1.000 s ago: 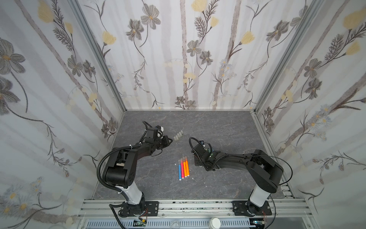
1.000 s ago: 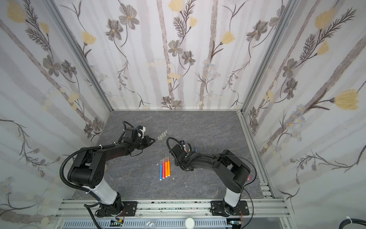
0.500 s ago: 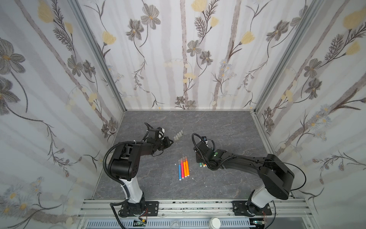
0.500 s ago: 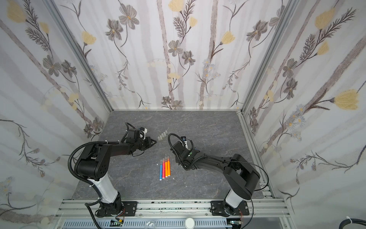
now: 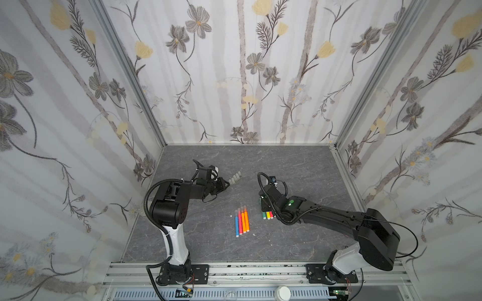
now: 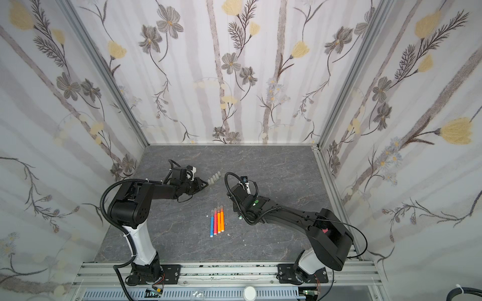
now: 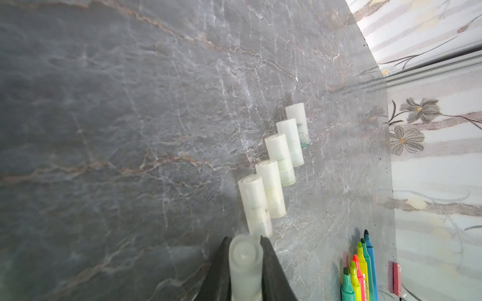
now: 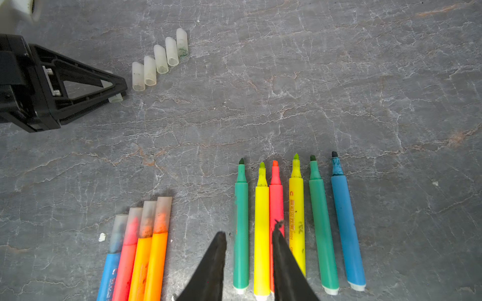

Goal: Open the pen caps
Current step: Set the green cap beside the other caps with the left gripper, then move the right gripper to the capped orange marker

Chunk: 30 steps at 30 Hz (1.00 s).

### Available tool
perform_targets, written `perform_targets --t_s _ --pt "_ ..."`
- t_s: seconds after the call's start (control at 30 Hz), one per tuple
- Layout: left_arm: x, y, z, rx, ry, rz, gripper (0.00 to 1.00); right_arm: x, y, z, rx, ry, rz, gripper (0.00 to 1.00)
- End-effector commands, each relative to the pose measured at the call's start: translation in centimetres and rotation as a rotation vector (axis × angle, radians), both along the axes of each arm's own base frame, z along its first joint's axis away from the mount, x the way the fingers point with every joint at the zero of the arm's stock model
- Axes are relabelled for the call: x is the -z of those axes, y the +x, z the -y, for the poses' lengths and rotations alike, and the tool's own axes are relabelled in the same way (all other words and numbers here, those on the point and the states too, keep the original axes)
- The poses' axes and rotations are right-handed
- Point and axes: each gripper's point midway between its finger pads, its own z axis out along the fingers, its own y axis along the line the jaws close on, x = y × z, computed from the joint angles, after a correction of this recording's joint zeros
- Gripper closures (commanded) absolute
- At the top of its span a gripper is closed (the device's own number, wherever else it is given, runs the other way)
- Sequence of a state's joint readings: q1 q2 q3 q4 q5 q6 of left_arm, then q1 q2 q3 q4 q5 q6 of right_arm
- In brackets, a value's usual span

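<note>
The left jaws are closed on one whitish pen cap, just beside the end of a slanted row of five loose caps lying on the grey bench. The right jaws stand partly open, gripping nothing, astride two of six uncapped pens. Four capped pens lie alongside.

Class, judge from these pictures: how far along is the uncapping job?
Done: six uncapped pens lie beside five caps in a row. In hand: the left pincer grips a sixth cap at the row's end. Left: four capped pens; the right pincer hovers open.
</note>
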State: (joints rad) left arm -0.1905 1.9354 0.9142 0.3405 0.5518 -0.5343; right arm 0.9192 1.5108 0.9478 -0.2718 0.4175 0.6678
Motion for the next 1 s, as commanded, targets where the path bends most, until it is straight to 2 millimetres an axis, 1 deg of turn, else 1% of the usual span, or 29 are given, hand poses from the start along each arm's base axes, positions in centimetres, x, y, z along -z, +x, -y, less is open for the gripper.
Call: perform_targets --t_s 0.0,0.2,0.33,0.4,0.5,0.63,0.67,0.7,0.73,0.87,0.97 --pt "-0.3 0.6 0.0 -0.009 -0.008 0.017 0.75 -0.2 -0.1 0.2 0.000 -0.004 0.006 0.69" --pt "-0.1 0.5 -0.1 -0.011 0.001 0.012 0.71 0.1 -0.3 0.0 -0.010 -0.001 -0.001 0.69" --pt "-0.6 0.5 -0.3 -0.019 0.006 0.021 0.71 0.1 -0.7 -1.2 -0.053 0.022 -0.008 0.69" --pt "-1.2 0.4 -0.4 -0.021 0.007 0.029 0.71 0.2 -1.0 -1.9 -0.078 0.038 -0.019 0.69" --pt "-2.8 0.1 -0.7 -0.023 0.013 0.056 0.70 1.0 -1.7 -3.4 -0.122 0.051 -0.055 0.69" --pt "-4.9 -0.9 -1.4 -0.032 0.037 0.089 0.69 2.0 -2.9 -5.1 -0.156 0.070 -0.097 0.69" --pt "-5.4 -1.2 -1.6 -0.035 0.044 0.096 0.69 2.3 -3.2 -5.5 -0.162 0.070 -0.106 0.69" --pt "-5.9 -1.6 -1.8 -0.036 0.050 0.105 0.69 3.2 -3.4 -5.9 -0.169 0.060 -0.123 0.69" --pt "-6.3 -1.8 -1.9 -0.036 0.055 0.112 0.68 3.5 -3.7 -6.3 -0.175 0.061 -0.130 0.69" --pt "-7.6 -3.1 -2.7 -0.038 0.081 0.129 0.68 4.4 -4.3 -7.5 -0.193 0.058 -0.151 0.69" --pt "-8.4 -4.0 -3.1 -0.046 0.088 0.144 0.67 5.0 -4.6 -8.1 -0.199 0.056 -0.167 0.69"
